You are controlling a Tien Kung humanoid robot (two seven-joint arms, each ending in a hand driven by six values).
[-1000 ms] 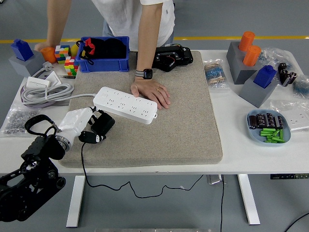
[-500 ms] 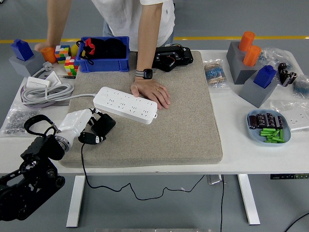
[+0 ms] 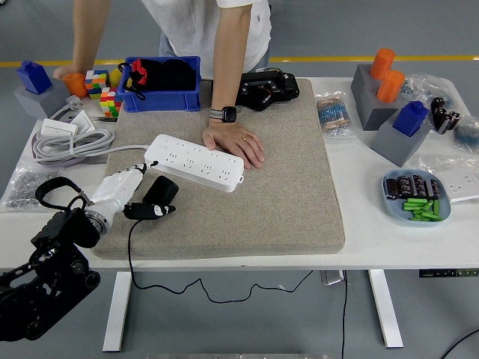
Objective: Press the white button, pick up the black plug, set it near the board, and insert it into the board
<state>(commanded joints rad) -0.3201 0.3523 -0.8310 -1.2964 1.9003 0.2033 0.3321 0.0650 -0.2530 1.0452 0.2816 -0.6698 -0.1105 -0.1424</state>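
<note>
One left hand [image 3: 138, 196] open around black plug [image 3: 160, 193], board [image 3: 194, 161] beside

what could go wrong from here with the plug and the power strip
The left hand has the black plug loose between its open fingers, so it could twist or slip before reaching the sockets. The plug's cord hangs over the table edge and may drag it back. The person's hand rests against the white power strip, close to where the plug must go.
</note>
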